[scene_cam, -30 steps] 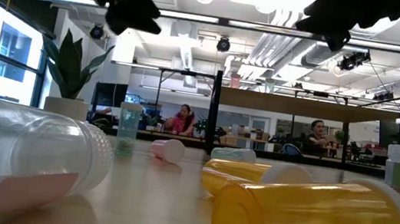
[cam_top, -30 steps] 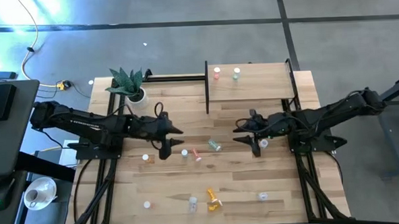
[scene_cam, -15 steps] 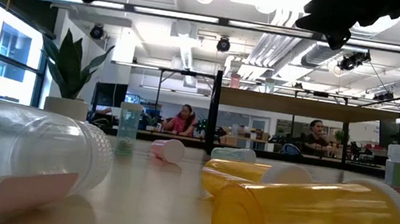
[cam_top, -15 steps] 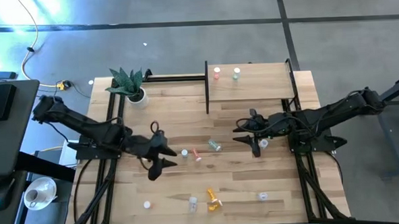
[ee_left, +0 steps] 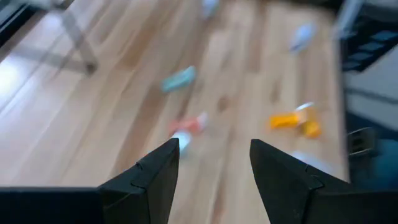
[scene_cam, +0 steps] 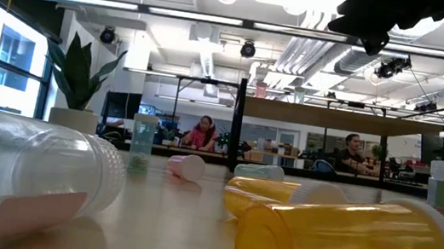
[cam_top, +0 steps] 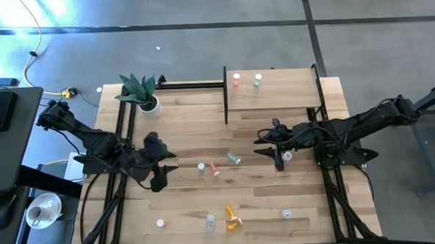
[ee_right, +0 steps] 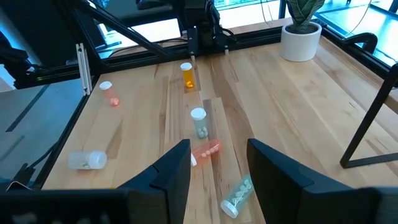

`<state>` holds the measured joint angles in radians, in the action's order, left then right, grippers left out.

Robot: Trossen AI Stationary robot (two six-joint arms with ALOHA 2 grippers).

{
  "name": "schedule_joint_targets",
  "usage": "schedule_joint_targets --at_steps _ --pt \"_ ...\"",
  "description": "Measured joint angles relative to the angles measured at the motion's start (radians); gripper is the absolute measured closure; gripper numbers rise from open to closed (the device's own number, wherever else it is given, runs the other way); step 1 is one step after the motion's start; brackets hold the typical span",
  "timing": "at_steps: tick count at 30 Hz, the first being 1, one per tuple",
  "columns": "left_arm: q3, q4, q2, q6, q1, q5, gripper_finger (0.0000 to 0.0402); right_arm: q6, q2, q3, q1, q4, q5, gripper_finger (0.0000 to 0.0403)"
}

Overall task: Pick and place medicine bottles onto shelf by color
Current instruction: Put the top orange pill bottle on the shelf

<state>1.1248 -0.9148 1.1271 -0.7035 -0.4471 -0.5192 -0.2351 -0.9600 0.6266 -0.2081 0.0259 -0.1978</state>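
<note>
Medicine bottles lie scattered on the table. An orange pair (cam_top: pixel 233 217) and clear ones (cam_top: pixel 210 222) are near the front edge. A pink one (cam_top: pixel 214 168) and a green one (cam_top: pixel 234 159) lie mid-table beside an upright one (cam_top: pixel 202 167). An upright orange bottle (ee_right: pixel 188 76) stands just before my left arm. A red bottle (cam_top: pixel 236 79) and a green one (cam_top: pixel 257 79) stand on the shelf (cam_top: pixel 282 93). My left gripper (cam_top: pixel 167 174) hovers open above the table's left part, nothing between its fingers (ee_left: pixel 155 174). My right gripper (cam_top: pixel 257 144) hangs open right of centre, above the table.
A potted plant (cam_top: pixel 141 92) stands at the far left corner. The shelf's black frame (cam_top: pixel 225 96) rises at the back. A white-capped bottle (cam_top: pixel 287 156) sits under my right arm. Small bottles (cam_top: pixel 161 222) (cam_top: pixel 286 214) stand near the front edge. People sit in the room beyond (scene_cam: pixel 204 132).
My left gripper has drawn back toward the table's left and near edges and risen, swinging its fingers round; it has left the low view's top. Its fingers stay open. No bottle has moved.
</note>
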Motion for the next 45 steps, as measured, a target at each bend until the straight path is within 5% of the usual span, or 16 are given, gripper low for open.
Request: schedule_joint_targets --at_steps 5,19,30,45 --pt "-0.035 -0.158 0.040 -0.229 -0.066 -0.087 0.0213 0.000 0.000 0.000 0.000 0.014 0.000 0.0253" --pt "-0.224 -0.134 0.126 -0.720 -0.312 -0.223 0.0213 0.006 0.000 0.000 0.000 0.023 0.001 0.0253" --pt "-0.280 -0.136 0.263 -1.096 -0.395 -0.110 0.0213 0.037 0.000 0.000 0.000 0.030 0.005 0.0253" --pt "-0.280 -0.139 0.493 -1.236 -0.411 -0.047 0.0213 0.035 0.000 0.000 0.000 0.036 0.000 0.0253"
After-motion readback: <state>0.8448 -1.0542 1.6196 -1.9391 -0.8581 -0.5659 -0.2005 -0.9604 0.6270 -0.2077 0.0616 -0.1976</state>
